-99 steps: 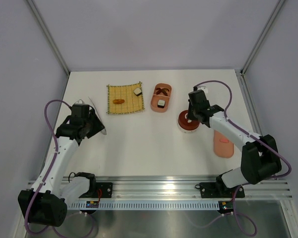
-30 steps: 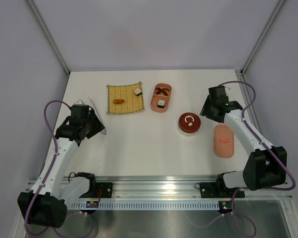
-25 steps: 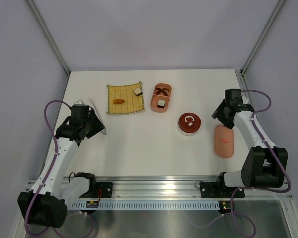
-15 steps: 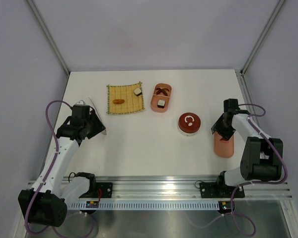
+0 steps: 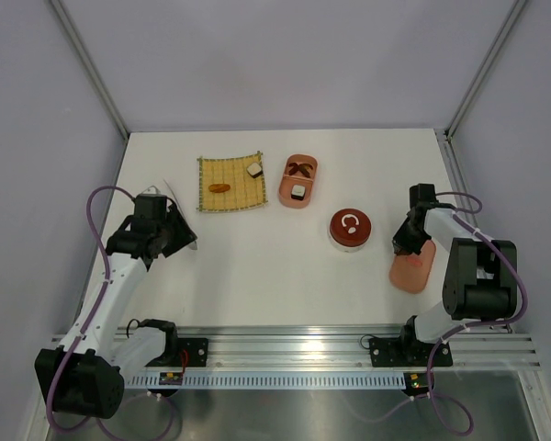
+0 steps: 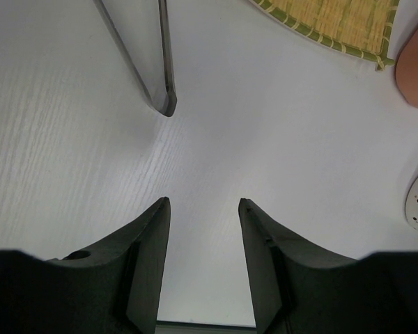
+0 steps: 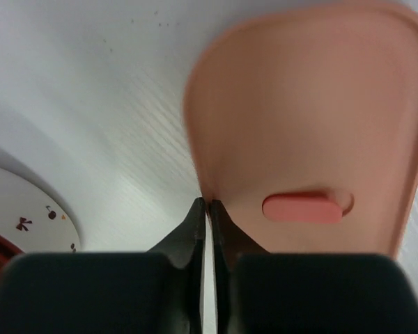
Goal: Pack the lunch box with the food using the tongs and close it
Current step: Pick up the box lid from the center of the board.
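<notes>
The pink oval lunch box [image 5: 286,186] stands open at the back with a brown food piece [image 5: 300,167] and a sushi block [image 5: 298,191] inside. An orange piece [image 5: 219,187] and another sushi block [image 5: 254,169] lie on the yellow mat [image 5: 230,197]. The pale tongs [image 6: 166,97] lie on the table just ahead of my open left gripper [image 6: 202,202], apart from it. My right gripper [image 7: 208,202] is shut on the left rim of the pink lid [image 7: 313,125], which lies at the right [image 5: 411,271].
A round red container with a white patterned top [image 5: 350,228] sits between the lunch box and the lid; its edge shows in the right wrist view [image 7: 21,209]. The frame's metal rail runs along the table's right edge [image 5: 459,184].
My right arm swung from the round container out to the right and down to the lid, and its jaws closed on the lid's rim. The left arm barely moved.
</notes>
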Available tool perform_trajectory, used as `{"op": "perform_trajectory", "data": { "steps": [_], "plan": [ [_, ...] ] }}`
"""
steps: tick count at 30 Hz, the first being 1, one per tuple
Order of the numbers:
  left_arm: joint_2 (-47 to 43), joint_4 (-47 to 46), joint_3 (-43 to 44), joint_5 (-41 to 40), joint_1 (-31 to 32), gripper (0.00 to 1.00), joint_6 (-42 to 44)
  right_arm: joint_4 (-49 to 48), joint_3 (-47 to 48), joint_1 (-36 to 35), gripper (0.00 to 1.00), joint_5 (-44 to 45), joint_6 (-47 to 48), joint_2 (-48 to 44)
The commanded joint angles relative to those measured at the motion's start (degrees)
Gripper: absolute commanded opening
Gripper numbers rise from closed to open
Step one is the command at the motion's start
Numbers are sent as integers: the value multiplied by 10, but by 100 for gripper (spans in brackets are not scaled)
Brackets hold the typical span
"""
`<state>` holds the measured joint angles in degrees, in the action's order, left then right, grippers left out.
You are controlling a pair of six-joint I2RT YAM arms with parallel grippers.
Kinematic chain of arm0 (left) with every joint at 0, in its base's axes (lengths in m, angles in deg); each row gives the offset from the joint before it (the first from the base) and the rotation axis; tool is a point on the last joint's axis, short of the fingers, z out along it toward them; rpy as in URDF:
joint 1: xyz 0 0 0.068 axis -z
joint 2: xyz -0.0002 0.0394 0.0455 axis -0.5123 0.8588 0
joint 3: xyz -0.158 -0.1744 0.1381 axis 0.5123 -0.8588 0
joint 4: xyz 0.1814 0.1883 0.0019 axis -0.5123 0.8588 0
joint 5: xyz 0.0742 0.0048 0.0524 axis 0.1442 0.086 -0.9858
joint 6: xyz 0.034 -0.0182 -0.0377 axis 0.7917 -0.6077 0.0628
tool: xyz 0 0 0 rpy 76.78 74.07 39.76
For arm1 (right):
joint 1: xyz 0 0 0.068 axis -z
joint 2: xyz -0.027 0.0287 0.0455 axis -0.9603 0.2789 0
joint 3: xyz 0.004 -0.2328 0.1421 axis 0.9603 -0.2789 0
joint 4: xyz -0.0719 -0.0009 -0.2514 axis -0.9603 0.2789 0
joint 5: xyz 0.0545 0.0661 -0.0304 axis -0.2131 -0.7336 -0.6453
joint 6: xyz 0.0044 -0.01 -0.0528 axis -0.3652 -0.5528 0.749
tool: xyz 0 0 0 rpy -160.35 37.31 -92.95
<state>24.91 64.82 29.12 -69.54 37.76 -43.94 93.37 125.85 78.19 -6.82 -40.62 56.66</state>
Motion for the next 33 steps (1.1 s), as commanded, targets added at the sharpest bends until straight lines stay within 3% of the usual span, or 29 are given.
{"op": "perform_trajectory", "data": {
  "steps": [1,2,14,25,33],
  "plan": [
    [2,-24,7,28,-3,47,13,-18,-10,-3,3,15,-2,3],
    [3,-21,10,28,-3,47,16,-18,-11,-4,0,19,-3,-5],
    [6,-24,14,40,-3,47,16,31,42,-41,0,33,-6,-111],
    [2,-17,15,33,-3,47,18,100,153,-183,0,66,-25,-135],
    [-1,-9,21,18,-3,48,24,132,231,-330,0,86,-49,-110]
  ]
}}
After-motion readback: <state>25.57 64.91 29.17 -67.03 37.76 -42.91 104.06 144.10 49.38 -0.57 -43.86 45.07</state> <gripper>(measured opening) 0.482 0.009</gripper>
